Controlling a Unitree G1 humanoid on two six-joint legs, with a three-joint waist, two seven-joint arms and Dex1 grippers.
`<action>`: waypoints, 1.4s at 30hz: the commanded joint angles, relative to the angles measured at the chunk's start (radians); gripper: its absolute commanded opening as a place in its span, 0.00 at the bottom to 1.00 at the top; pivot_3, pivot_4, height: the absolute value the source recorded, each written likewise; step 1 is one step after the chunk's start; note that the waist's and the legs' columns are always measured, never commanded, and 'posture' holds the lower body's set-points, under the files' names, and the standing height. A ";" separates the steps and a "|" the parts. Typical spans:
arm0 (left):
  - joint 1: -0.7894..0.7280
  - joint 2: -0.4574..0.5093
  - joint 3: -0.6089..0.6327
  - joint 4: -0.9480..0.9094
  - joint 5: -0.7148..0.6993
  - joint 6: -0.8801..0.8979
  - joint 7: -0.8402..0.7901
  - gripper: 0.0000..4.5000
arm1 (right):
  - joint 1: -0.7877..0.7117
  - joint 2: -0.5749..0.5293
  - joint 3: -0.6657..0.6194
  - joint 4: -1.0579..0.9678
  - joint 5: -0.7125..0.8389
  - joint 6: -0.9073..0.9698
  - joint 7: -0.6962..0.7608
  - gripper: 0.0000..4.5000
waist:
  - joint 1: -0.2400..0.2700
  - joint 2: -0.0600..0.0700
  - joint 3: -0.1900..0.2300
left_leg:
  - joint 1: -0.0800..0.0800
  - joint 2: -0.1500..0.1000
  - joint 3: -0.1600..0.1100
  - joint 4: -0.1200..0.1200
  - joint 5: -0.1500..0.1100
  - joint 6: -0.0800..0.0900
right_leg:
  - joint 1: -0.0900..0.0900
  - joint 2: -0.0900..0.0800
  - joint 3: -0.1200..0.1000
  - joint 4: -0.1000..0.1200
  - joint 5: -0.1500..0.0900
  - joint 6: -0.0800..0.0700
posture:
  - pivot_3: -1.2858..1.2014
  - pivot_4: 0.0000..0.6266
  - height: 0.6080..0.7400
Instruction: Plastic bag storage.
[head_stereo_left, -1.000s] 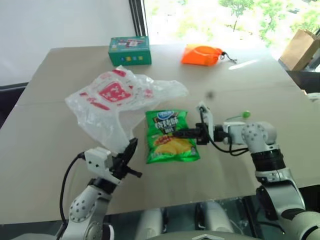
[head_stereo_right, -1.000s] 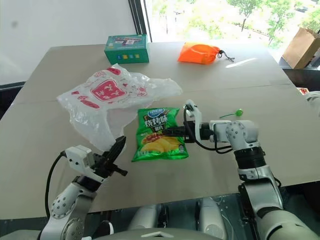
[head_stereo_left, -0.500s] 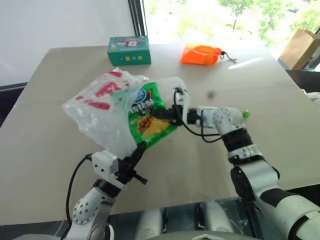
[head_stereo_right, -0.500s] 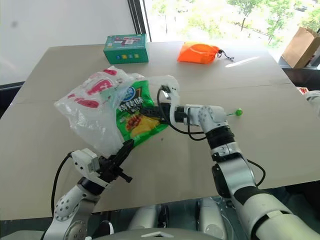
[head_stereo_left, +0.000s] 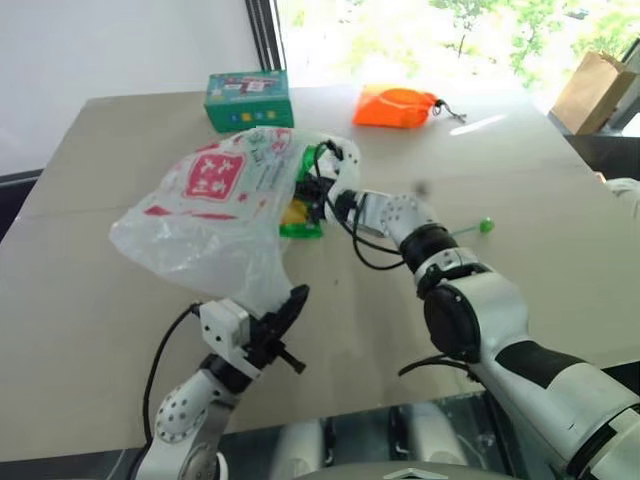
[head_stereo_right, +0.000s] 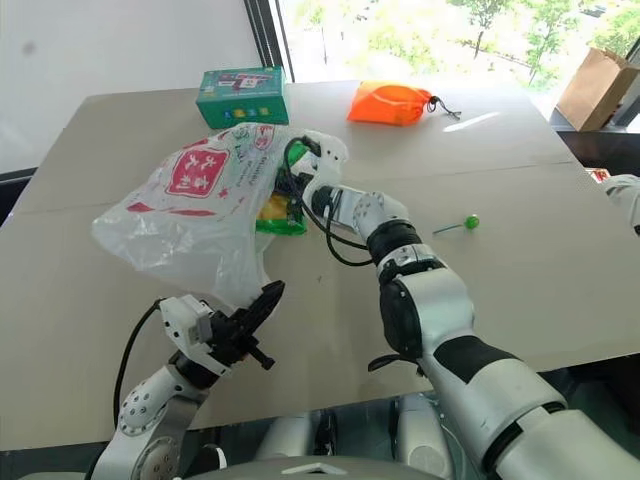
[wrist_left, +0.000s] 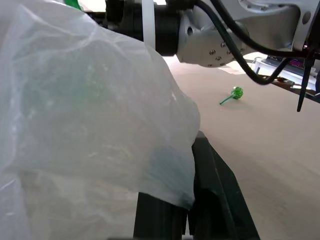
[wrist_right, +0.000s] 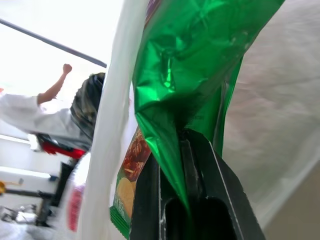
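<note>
The plastic bag (head_stereo_left: 205, 205), whitish and crinkly with a red square logo, stands puffed up above the table's left half. My left gripper (head_stereo_left: 290, 305) is shut on the bag's lower corner, and the film drapes over its black fingers (wrist_left: 220, 200). My right gripper (head_stereo_left: 305, 200) reaches in at the bag's open mouth, shut on the right side of a green chip packet (head_stereo_left: 300, 218). The packet (wrist_right: 200, 60) sits pinched between the fingers (wrist_right: 215, 185), mostly inside the bag, with only its right side showing.
A green box (head_stereo_left: 248, 100) and an orange drawstring pouch (head_stereo_left: 398, 107) lie at the table's far edge. A green lollipop (head_stereo_left: 486, 226) rests right of my right arm. A brown paper bag (head_stereo_left: 590, 90) stands beyond the table's right corner.
My right gripper lifted the chip packet off the table and carried it left and forward into the bag's mouth. The bag has swung up and bulged. My left gripper kept its hold.
</note>
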 joint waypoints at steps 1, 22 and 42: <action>-0.009 -0.001 -0.026 0.001 0.003 -0.024 -0.023 0.00 | -0.096 0.315 0.077 -0.083 -0.013 0.052 0.062 0.18 | 0.000 0.000 0.000 | 0.000 0.000 0.000 0.000 0.000 0.000 | 0.000 0.000 0.000 0.000 0.000 0.000 | 0.52 0.24 1.00; 0.032 -0.015 0.003 0.027 -0.070 -0.029 -0.065 0.00 | 0.520 -0.306 0.630 -0.739 -0.415 -0.293 0.524 0.98 | 0.018 -0.001 0.000 | -0.003 -0.002 -0.003 0.003 0.000 0.001 | 0.000 -0.003 -0.002 -0.002 0.001 0.001 | 0.52 0.24 1.00; 0.049 0.001 -0.007 0.013 -0.068 -0.025 -0.078 0.00 | 0.149 -0.246 0.362 0.045 -0.653 -0.748 -0.021 0.98 | 0.002 0.000 0.001 | 0.002 0.000 0.000 -0.001 0.003 -0.004 | 0.001 0.001 0.002 0.002 0.000 0.001 | 0.52 0.24 1.00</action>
